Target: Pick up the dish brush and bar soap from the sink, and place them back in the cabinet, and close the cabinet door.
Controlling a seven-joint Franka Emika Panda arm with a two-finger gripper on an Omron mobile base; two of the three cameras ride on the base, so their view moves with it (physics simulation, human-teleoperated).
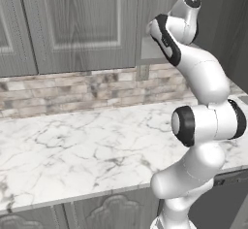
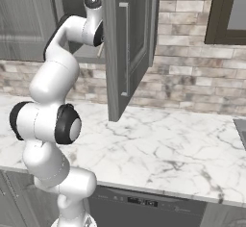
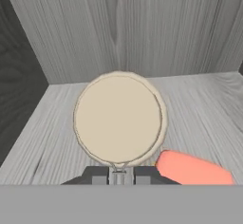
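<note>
The arm reaches up from the marble desk [image 1: 72, 150] into the open cabinet [image 3: 142, 28], its hand hidden inside the cabinet opening in both base views. In the hand view, the gripper [image 3: 118, 175] points at the cabinet's grey wood-grain back wall, with the inner shelf [image 3: 199, 114] spreading below it. Its two dark fingertips [image 3: 97, 175] sit nearly together at the bottom of the picture, pinched on the thin handle of the dish brush [image 3: 118, 118], whose round pale head faces the camera end-on and covers the middle of the view. The handle itself is almost wholly hidden by the gripper, so the grip is judged from a thin sliver between the tips; it looks closed on it.

The bar soap [image 3: 194, 168] lies on the shelf just to the lower right of the brush head, its orange-red body partly cut off by the bottom band.

In the right base view, the cabinet door [image 2: 127, 48] stands swung wide open, jutting out over the desk beside the arm's wrist. No brand, label or writing can be read on any surface.
</note>
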